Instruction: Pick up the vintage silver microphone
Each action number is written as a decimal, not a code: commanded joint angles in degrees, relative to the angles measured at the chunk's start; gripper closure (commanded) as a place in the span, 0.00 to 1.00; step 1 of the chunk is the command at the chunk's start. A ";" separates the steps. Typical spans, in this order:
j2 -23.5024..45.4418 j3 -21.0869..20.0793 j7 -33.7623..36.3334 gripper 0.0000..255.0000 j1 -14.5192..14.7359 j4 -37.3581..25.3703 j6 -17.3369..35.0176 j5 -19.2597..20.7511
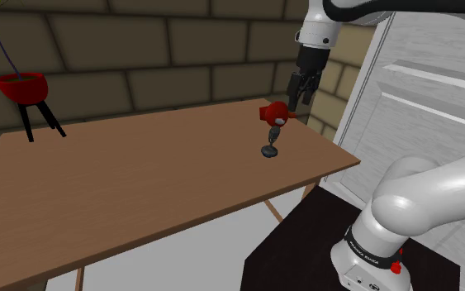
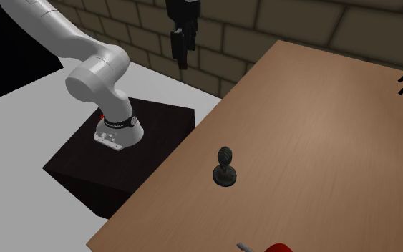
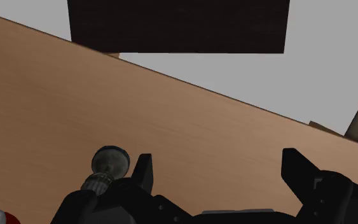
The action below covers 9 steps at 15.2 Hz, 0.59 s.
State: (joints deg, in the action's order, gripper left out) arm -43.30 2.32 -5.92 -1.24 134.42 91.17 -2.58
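Brick-walled room; a brown wooden counter [image 1: 139, 182] carries the items. The tool [image 1: 298, 101] hangs in the shoulder view's upper right, fingers well spread, holding nothing. The dark grey microphone [image 1: 271, 142] stands upright on its round base, below and left of it, well apart. In the wrist view we find it just outside one finger, not in the gap. The second exterior view shows the red object [image 2: 278, 248] well clear of it; the shoulder view overlaps them.

A brown wooden desk [image 1: 139, 182] carried three things. A small dark grey microphone on a round base [image 1: 270, 142] stood upright near the desk's edge at the shoulder view's right. A red object [image 1: 272, 113] of unclear kind sat near it. A red plant pot on black legs [image 1: 24, 87] stood at the shoulder view's far left corner, well apart.
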 commanded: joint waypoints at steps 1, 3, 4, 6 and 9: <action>0.00 0.00 0.00 0.00 0.00 0.00 0.00 0.00; 2.06 0.34 -0.37 0.00 -0.68 1.39 3.76 1.31; 3.19 0.52 -0.53 0.00 -1.03 1.98 5.65 1.96; 5.65 0.90 -0.78 0.00 -1.75 2.95 9.42 3.26; 9.80 1.53 -0.97 0.00 -2.87 3.84 15.03 5.19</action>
State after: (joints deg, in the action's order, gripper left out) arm -35.11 3.63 -6.81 -3.72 138.40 104.39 1.92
